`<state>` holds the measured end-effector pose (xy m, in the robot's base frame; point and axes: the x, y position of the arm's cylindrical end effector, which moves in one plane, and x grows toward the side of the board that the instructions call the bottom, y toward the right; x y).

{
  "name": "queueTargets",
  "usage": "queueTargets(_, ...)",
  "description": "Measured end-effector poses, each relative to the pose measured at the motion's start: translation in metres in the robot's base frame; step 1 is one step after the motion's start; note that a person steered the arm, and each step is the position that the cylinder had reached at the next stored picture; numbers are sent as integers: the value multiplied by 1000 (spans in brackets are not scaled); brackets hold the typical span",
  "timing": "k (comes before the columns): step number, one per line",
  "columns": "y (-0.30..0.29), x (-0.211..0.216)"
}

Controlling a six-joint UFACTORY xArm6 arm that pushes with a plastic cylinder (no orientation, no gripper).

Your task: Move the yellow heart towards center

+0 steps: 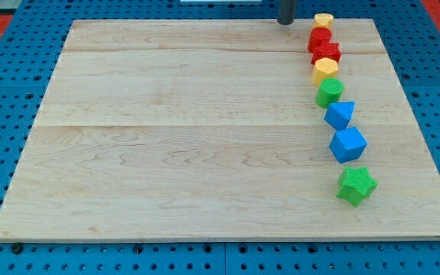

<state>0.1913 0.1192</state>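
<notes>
No claw shows; my tip (286, 22) stands just left of the ribbed yellow heart (324, 20).

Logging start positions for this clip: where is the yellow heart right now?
One yellow block tops the column at the view's right, at the board's top edge, just right of my tip and above a red block; another sits lower; shapes unclear.

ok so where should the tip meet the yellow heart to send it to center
Probably the top yellow block, though its shape is blurry. No grip possible: push its top-right edge, coming round from the view's top right. My tip sits to its left, and a red block crowds its lower side.
</notes>
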Motion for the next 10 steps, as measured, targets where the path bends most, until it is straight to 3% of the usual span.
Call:
queueTargets(4, 30, 1)
queueTargets(5, 86, 0)
queueTargets(8, 159, 18)
queueTargets(9, 144, 31)
queueTargets(10, 92, 31)
